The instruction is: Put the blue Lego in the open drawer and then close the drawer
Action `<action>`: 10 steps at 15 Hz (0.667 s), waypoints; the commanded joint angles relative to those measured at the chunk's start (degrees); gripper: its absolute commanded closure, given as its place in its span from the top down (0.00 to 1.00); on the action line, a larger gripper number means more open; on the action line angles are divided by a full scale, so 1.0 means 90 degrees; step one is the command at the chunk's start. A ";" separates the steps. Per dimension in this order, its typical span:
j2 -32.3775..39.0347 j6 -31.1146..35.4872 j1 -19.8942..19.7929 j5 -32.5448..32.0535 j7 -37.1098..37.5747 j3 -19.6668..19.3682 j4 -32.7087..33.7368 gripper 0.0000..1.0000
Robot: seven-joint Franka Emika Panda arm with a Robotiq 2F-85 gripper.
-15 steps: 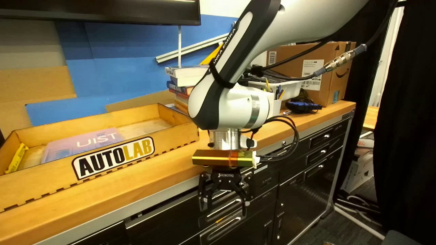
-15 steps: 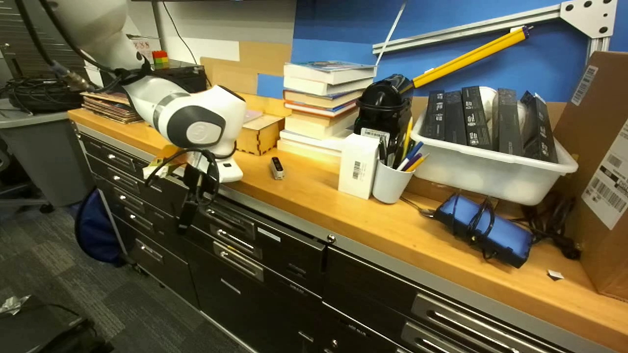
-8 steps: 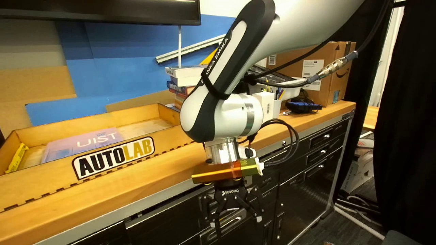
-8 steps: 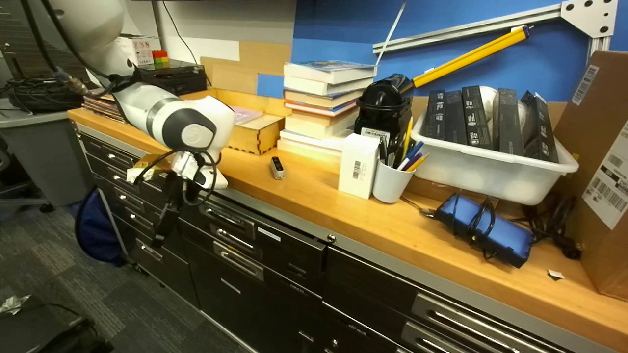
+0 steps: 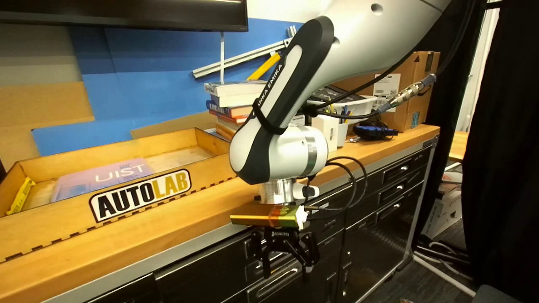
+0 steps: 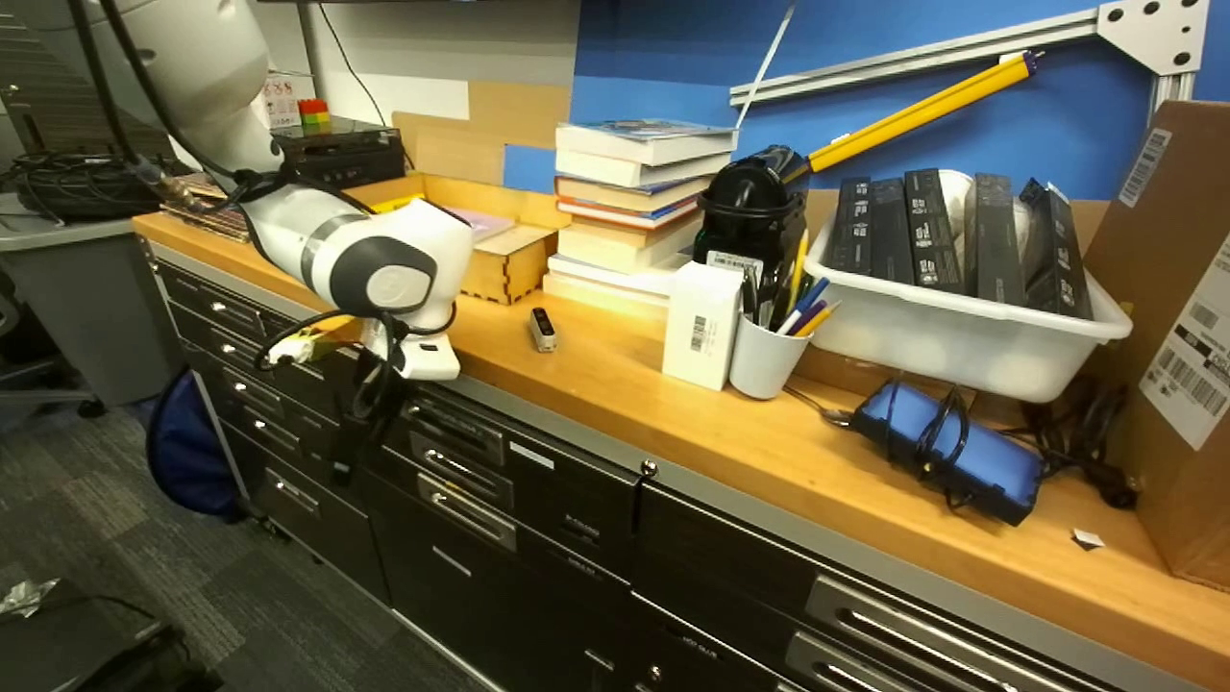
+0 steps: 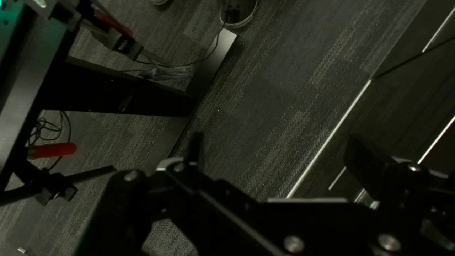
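The drawer (image 5: 202, 263) is the wide dark front just under the bench edge; it also shows in an exterior view (image 6: 586, 495). Its front sits flush, or nearly so, below the bench, and its inside is not visible. The blue Lego is hidden or out of view. My gripper (image 5: 286, 273) is open and empty, pointing down in front of the drawer fronts. In the wrist view its spread fingers (image 7: 276, 147) have carpet and cabinet front beyond them. In an exterior view the gripper (image 6: 351, 466) is dark and hard to make out; contact with the drawer cannot be told.
On the bench stand a wooden AUTOLAB tray (image 5: 139, 195), stacked books (image 6: 629, 202), a small grey cylinder (image 6: 542, 330), a white box (image 6: 704, 327), a pen cup (image 6: 766, 360), a white bin (image 6: 961, 336) and a blue device (image 6: 947, 447). Carpet (image 7: 270, 106) lies below.
The drawer has moved inward, and the dark gap at its top has narrowed. My gripper first moved down and away from the bench, then back towards it, staying open.
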 commanded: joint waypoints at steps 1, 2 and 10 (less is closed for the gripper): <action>-0.0139 0.0657 0.0171 0.0011 0.1024 -0.0147 -0.0105 1.00; -0.0203 0.0804 0.0190 -0.0016 0.1282 -0.0162 -0.0169 1.00; -0.1919 -0.0041 0.0194 -0.0749 0.0754 0.0166 -0.0950 1.00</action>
